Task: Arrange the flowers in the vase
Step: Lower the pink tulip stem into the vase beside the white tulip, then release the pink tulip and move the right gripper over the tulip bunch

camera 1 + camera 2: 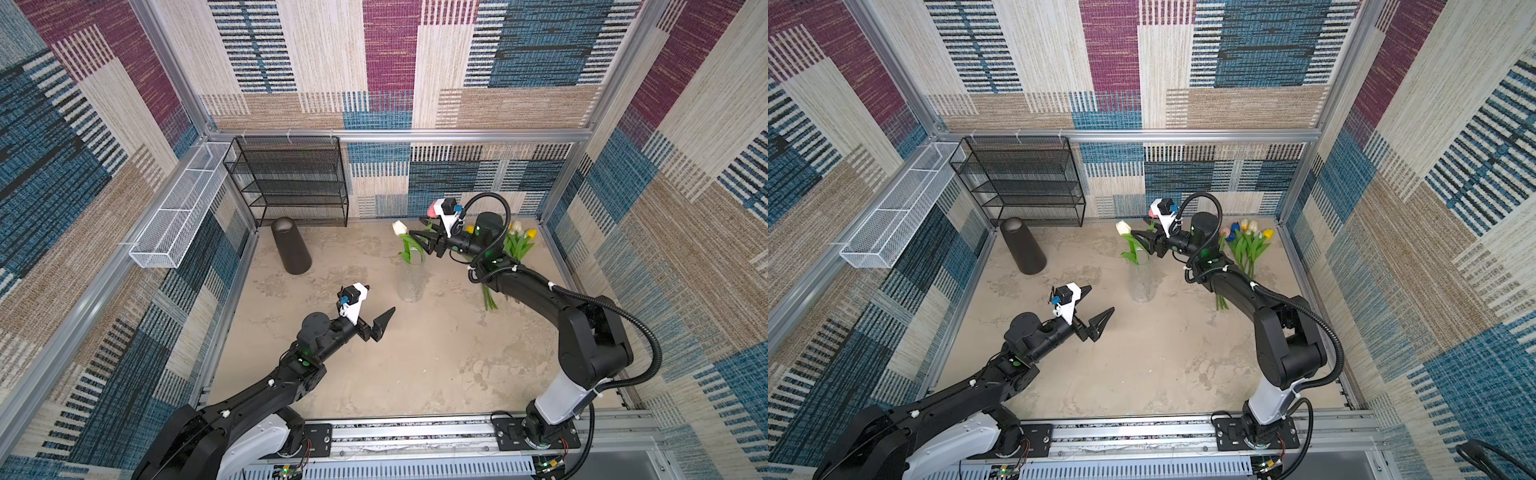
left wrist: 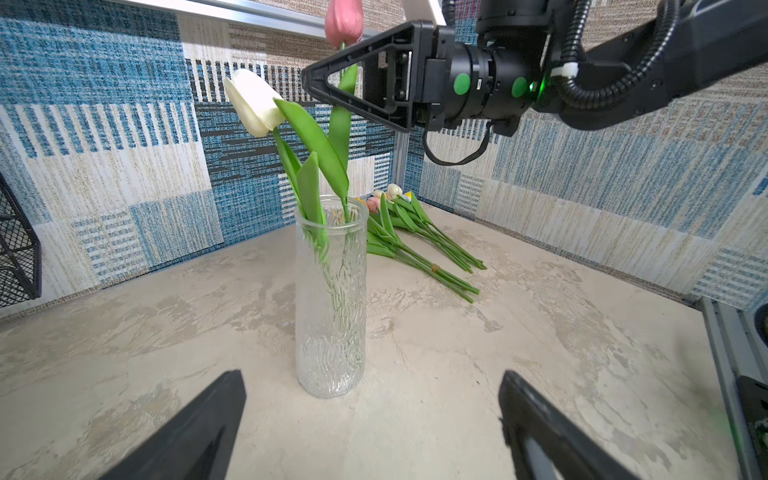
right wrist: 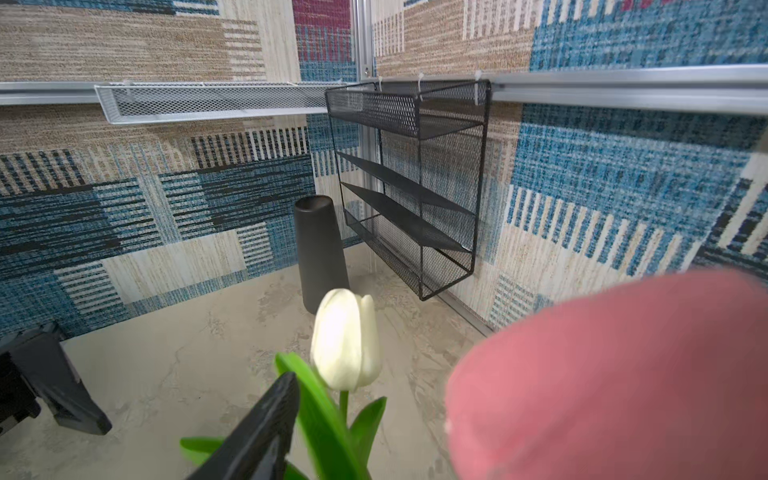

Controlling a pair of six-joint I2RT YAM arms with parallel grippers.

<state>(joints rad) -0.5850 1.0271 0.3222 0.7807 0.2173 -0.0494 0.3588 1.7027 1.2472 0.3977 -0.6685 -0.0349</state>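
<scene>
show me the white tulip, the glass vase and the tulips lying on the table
white tulip (image 2: 253, 104): left wrist view, middle of its head
glass vase (image 2: 330, 365): left wrist view, lower wall
tulips on the table (image 2: 419, 258): left wrist view, bundled stems

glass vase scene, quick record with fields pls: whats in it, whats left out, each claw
contents: white tulip, pink tulip, stems inside the glass vase
left out: bunch of tulips lying on the table, apart from the vase
right claw: open, at the pink tulip's stem above the vase
left claw: open, empty, clear of the vase
also: black vase, upright, no flowers
</scene>
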